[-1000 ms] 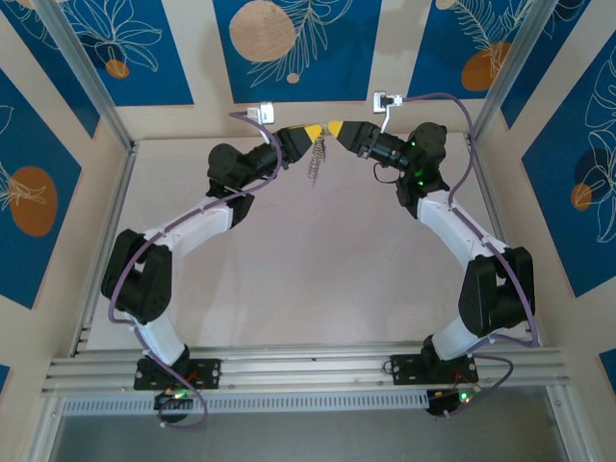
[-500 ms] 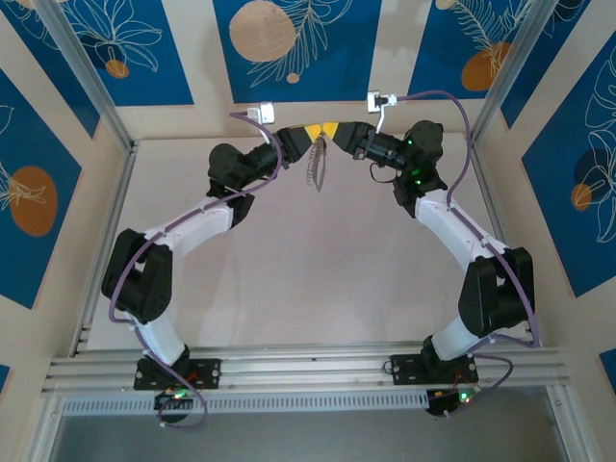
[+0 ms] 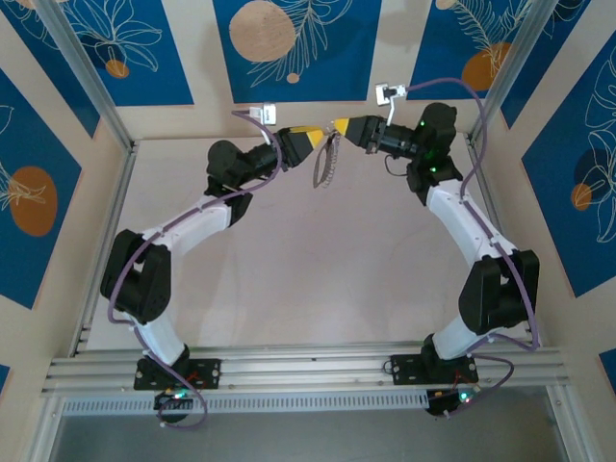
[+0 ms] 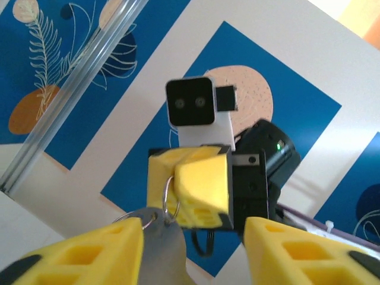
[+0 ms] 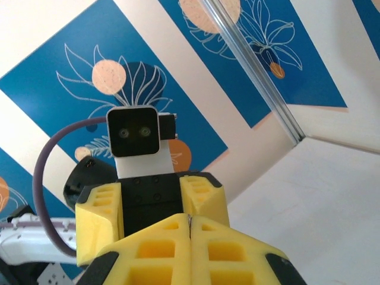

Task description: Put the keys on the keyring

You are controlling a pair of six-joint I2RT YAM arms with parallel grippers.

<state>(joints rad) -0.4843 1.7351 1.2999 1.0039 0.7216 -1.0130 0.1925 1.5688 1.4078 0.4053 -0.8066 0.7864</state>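
Observation:
High over the back of the table the two grippers meet tip to tip. The grey keyring (image 3: 325,166) hangs from my right gripper (image 3: 339,126), which is shut on a thin wire ring at the keyring's top. In the left wrist view that ring (image 4: 169,199) sits pinched in the right gripper (image 4: 173,191), and the keyring's flat grey part (image 4: 160,255) leans on the inner side of one left finger. My left gripper (image 4: 193,249) stands open around it. In the right wrist view the right gripper (image 5: 190,228) is pressed shut, facing the left gripper (image 5: 149,205). The keys are out of view.
The pale tabletop (image 3: 308,269) lies well below both grippers. Blue patterned wall panels (image 3: 289,43) stand close behind them, and metal frame posts (image 3: 91,91) rise at the back corners. An aluminium rail (image 3: 308,366) carries the arm bases along the near edge.
The left gripper, shut on the keyring a second ago, has opened. The right gripper closed on the top ring and has moved slightly right with the keyring hanging from it.

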